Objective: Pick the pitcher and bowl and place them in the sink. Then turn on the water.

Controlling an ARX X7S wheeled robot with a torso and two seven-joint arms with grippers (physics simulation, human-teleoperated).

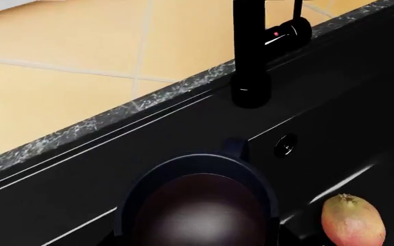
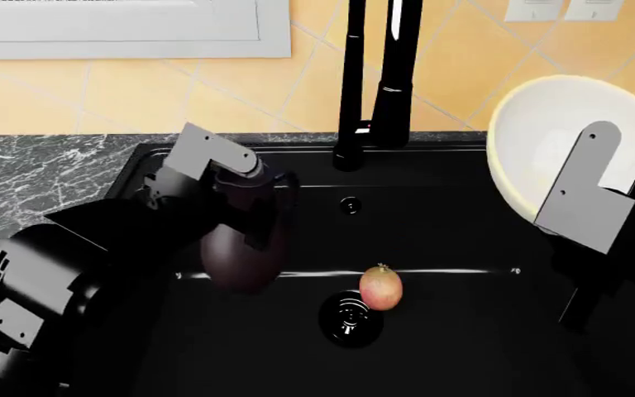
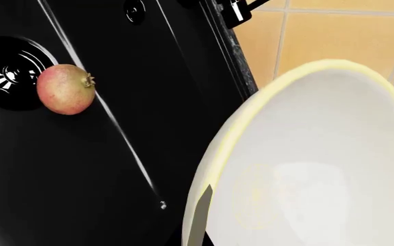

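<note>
Two arms are over the sink point(image 2: 461, 347), a glossy black basin set in a speckled dark counter point(image 2: 42, 182) w/ yellow wall tiles point(image 2: 130, 99) behind. We hold one thing in each arm.

Left side: our left gripper point(image 2: 254, 217) is shut around the pitcher point(image 2: 241, 252), a dark brown-purple jug w/ a round belly. It hangs upright in the grip, above the left part of the basin, not resting on the bottom as far as we can tell. In the left wrist view the pitcher's point(image 1: 200, 210) rim and dark inside fill the near part of the frame, w/ the faucet point(image 1: 250, 51) base beyond it.

Right side: our right gripper point(image 2: 604, 240) has hold of the bowl point(image 2: 549, 132), cream-white w/ a pale yellow rim. The bowl is tipped steeply on edge, its open side facing us, raised over the right end of the sink. The fingers themselves are mostly hidden; a grey finger point(image 3: 200, 215) shows just inside the bowl's point(image 3: 320, 169) rim.

Down in the basin, a small red-yellow fruit point(image 2: 380, 287) lies touching the far-right edge of the round drain point(image 2: 350, 318). The tall black faucet point(image 2: 373, 74) stands at the far rim, about centre. No stream shows from it.
</note>
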